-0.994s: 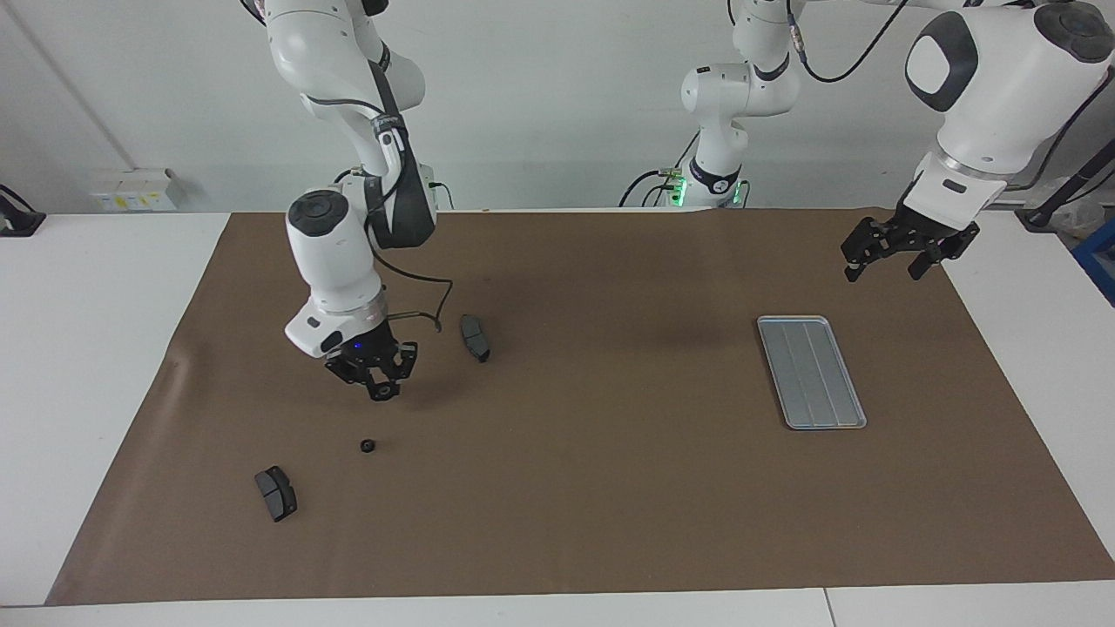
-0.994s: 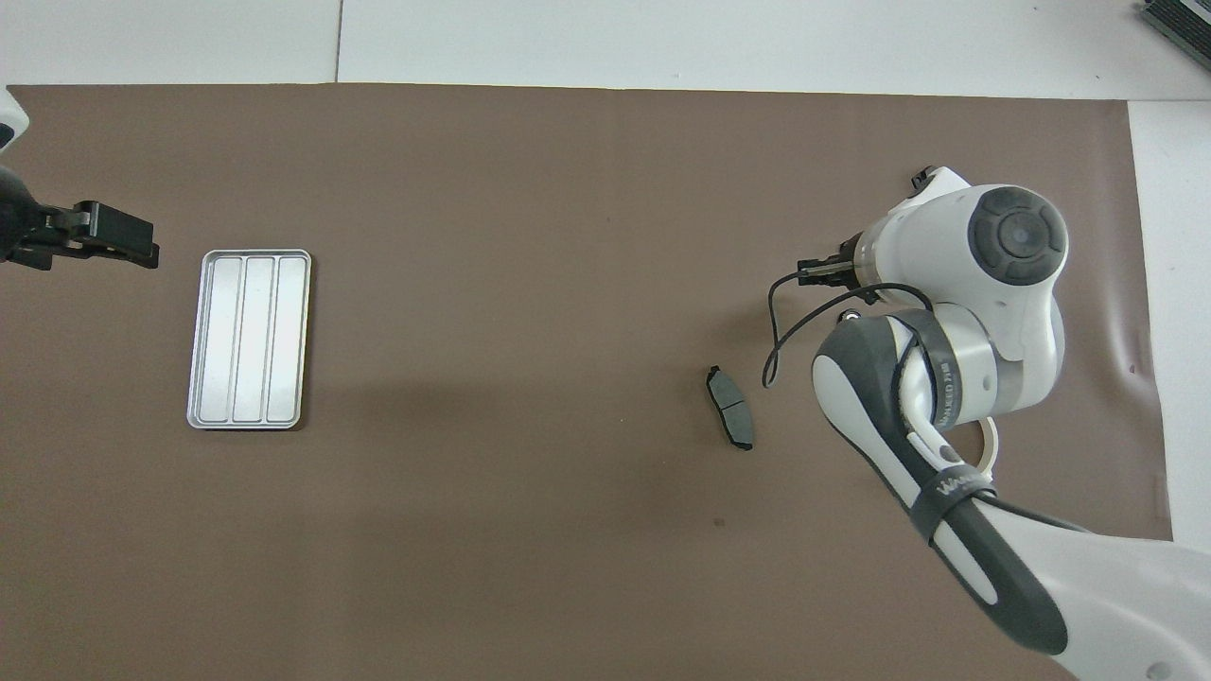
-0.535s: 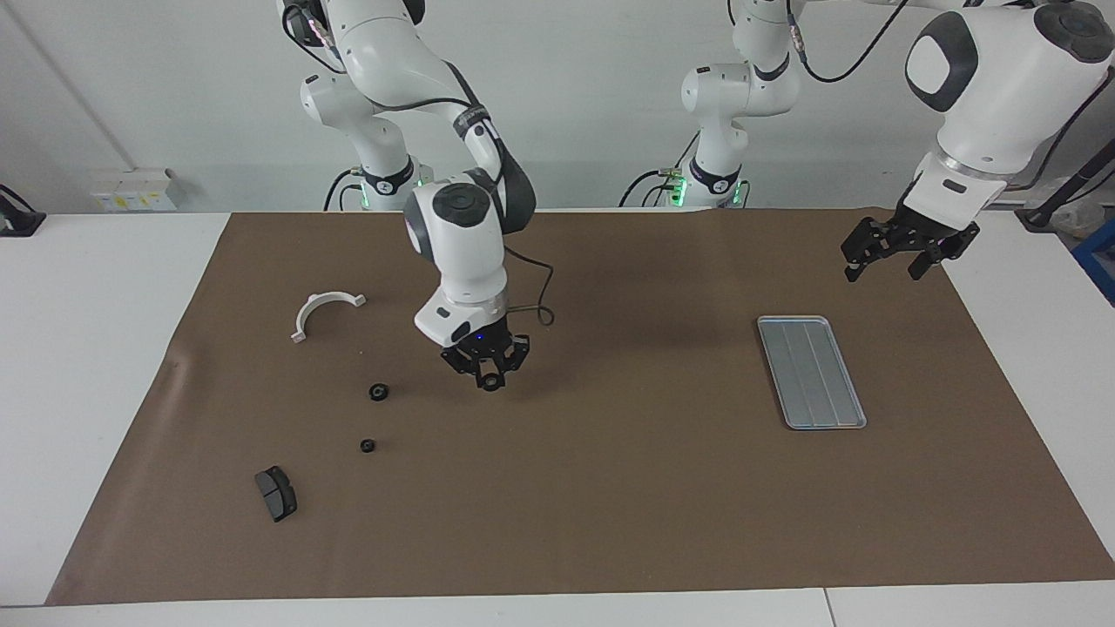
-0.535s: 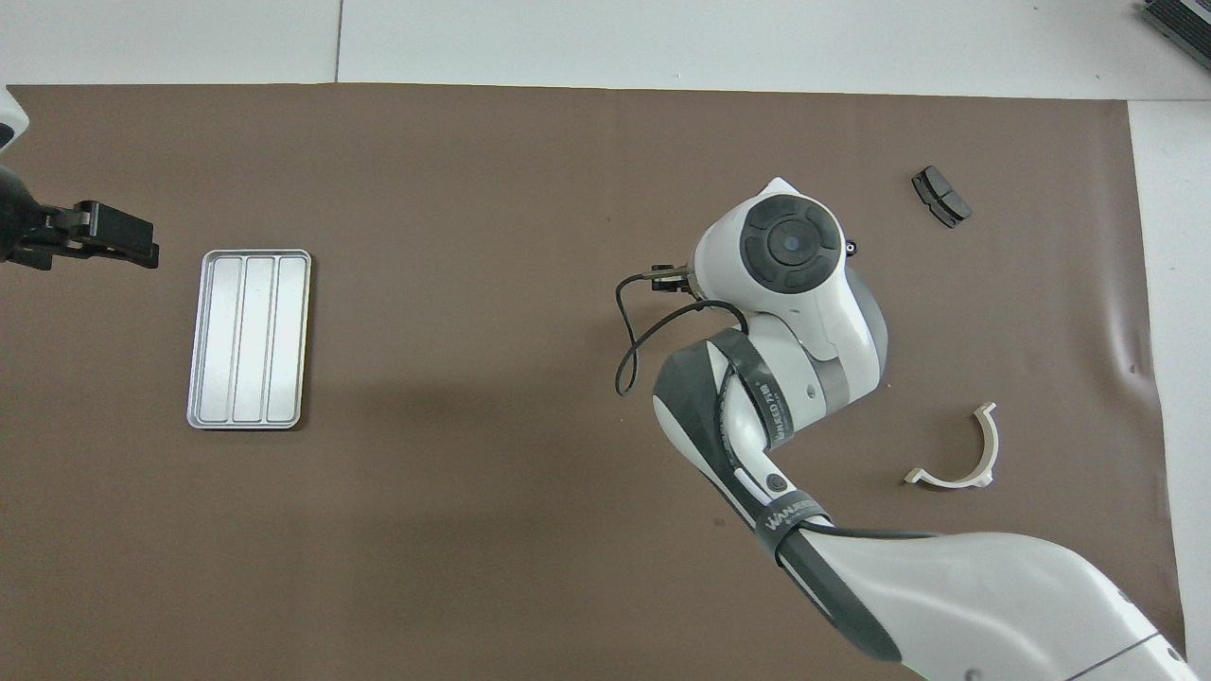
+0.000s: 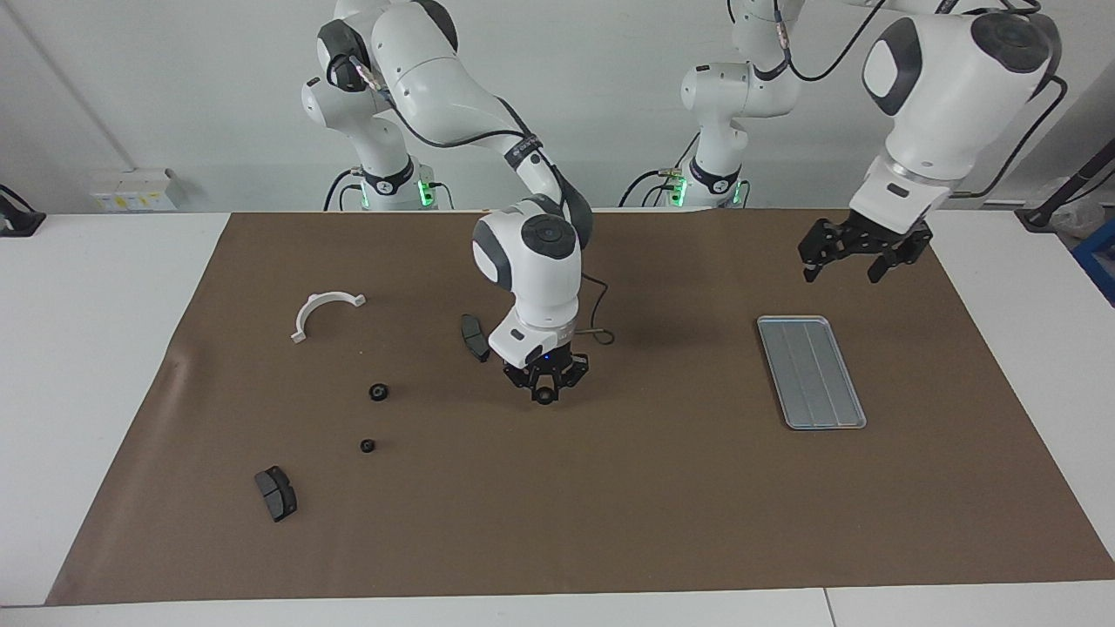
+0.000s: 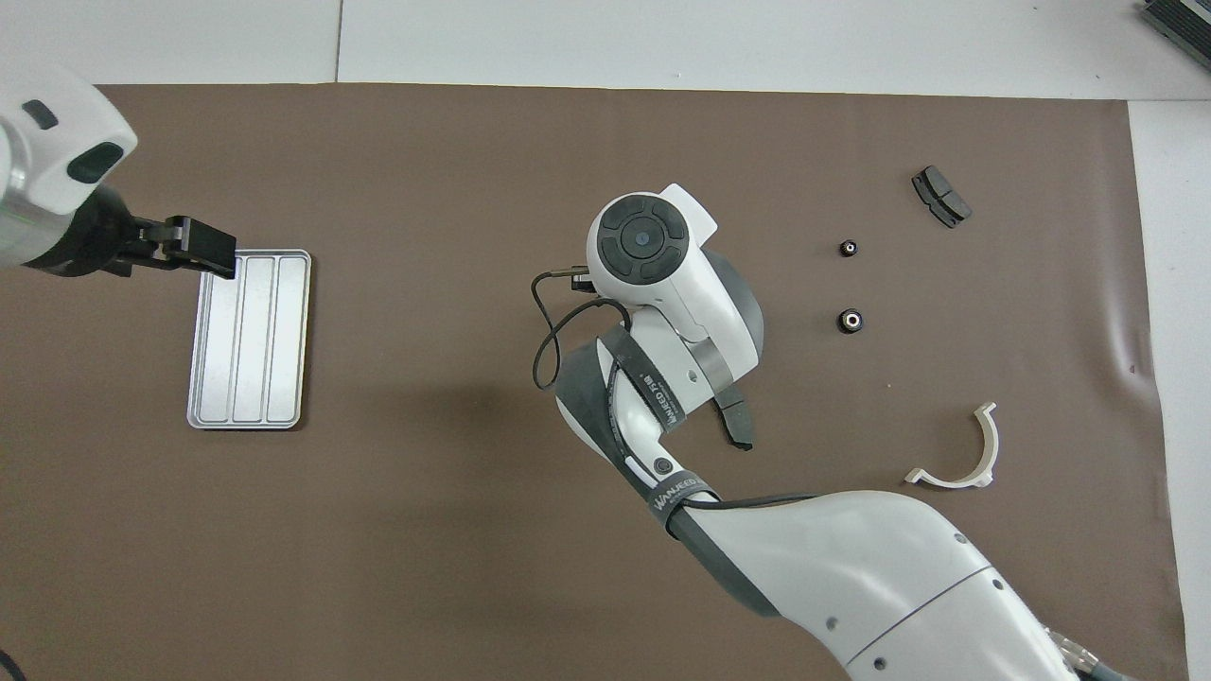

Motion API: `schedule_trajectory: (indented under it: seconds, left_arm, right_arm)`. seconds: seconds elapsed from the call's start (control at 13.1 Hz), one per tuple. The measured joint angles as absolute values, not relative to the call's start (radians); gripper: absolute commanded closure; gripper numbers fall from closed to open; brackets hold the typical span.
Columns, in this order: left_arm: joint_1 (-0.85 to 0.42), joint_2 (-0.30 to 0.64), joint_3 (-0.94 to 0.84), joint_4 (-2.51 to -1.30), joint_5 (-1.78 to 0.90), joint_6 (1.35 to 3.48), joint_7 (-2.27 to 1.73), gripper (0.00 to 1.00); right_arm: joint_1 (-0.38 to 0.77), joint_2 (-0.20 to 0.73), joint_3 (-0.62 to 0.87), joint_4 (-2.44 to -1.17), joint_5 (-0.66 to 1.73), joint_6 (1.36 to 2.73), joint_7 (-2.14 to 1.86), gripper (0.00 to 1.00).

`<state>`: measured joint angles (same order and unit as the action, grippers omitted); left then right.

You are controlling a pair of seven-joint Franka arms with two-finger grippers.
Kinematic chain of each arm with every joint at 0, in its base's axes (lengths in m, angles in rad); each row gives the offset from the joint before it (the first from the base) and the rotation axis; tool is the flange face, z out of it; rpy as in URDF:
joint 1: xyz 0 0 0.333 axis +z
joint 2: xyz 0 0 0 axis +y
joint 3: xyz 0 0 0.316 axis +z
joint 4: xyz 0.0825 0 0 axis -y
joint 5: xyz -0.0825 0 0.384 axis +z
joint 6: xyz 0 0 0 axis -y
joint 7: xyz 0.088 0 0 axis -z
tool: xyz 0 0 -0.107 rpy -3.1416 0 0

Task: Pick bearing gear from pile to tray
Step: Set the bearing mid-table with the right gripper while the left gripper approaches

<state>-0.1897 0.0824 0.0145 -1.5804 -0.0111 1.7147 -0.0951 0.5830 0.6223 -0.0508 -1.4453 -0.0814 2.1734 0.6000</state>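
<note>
My right gripper (image 5: 544, 394) hangs low over the middle of the brown mat, shut on a small black bearing gear (image 5: 544, 398). In the overhead view its own wrist hides it. Two more black gears (image 5: 377, 392) (image 5: 367, 446) lie in the pile toward the right arm's end, also seen from above (image 6: 851, 321) (image 6: 849, 248). The silver grooved tray (image 5: 810, 370) (image 6: 248, 340) lies toward the left arm's end with nothing in it. My left gripper (image 5: 841, 270) (image 6: 210, 257) hangs open in the air over the tray's corner.
A dark pad (image 5: 475, 337) lies beside my right wrist. A second dark pad (image 5: 276, 493) and a white half-ring (image 5: 324, 312) lie toward the right arm's end. The brown mat (image 5: 662, 488) covers the table.
My right gripper has travelled from over the pile toward the mat's middle, carrying the gear. The left gripper has shifted a little toward the tray.
</note>
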Motion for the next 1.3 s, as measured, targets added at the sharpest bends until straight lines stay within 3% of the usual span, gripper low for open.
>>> schedule_trajectory:
  seconds: [0.31, 0.69, 0.92, 1.3]
  left_arm:
    - [-0.353, 0.074, 0.009, -1.650, -0.022, 1.854, -0.373, 0.00]
    - [-0.373, 0.126, 0.016, -1.637, -0.109, 1.945, -0.449, 0.00]
    - [-0.374, 0.192, 0.014, -1.571, -0.110, 1.950, -0.516, 0.00]
    - [-0.379, 0.275, 0.013, -1.467, -0.127, 1.958, -0.591, 0.00]
  right_arm:
    - [0.603, 0.634, -0.051, -1.437, -0.081, 2.174, 0.602, 0.93]
    - [0.626, 0.643, -0.051, -1.450, -0.081, 2.177, 0.603, 0.78]
    - [0.627, 0.644, -0.051, -1.478, -0.081, 2.195, 0.603, 0.00]
    - [0.631, 0.635, -0.051, -1.479, -0.081, 2.204, 0.634, 0.00]
